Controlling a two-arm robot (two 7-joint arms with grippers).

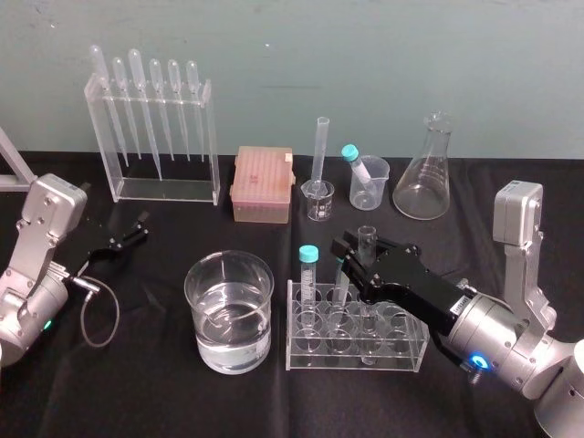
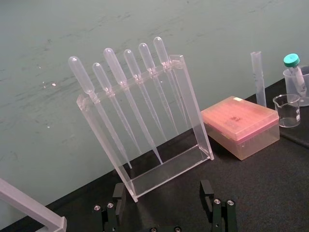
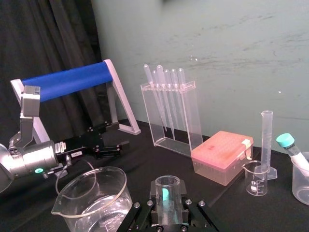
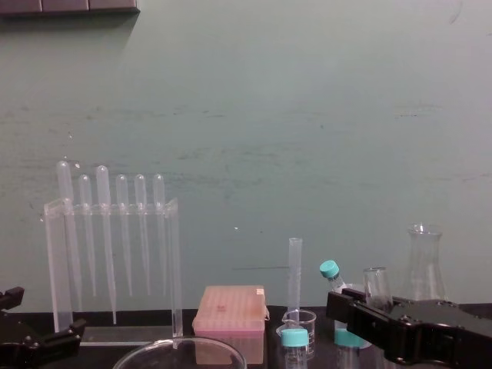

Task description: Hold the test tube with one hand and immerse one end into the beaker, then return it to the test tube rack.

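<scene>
The test tube (image 1: 366, 239), clear and uncapped, stands upright in the clear test tube rack (image 1: 301, 358) right of centre. My right gripper (image 1: 361, 255) reaches in from the right and is shut on the test tube's upper part. The right wrist view has the test tube (image 3: 167, 192) held snugly between the two fingers (image 3: 151, 205). The beaker (image 1: 229, 310), wide and part-filled with water, stands just left of the rack. My left gripper (image 1: 126, 239) rests open at the far left of the table with nothing between its fingers (image 2: 118, 193).
A turquoise-capped tube (image 1: 308, 274) stands in the rack beside the held tube. At the back are a pipette stand (image 1: 155, 137), a pink tip box (image 1: 262, 184), a graduated cylinder (image 1: 321, 155), a small measuring cup (image 1: 318, 201) and a conical flask (image 1: 424, 173).
</scene>
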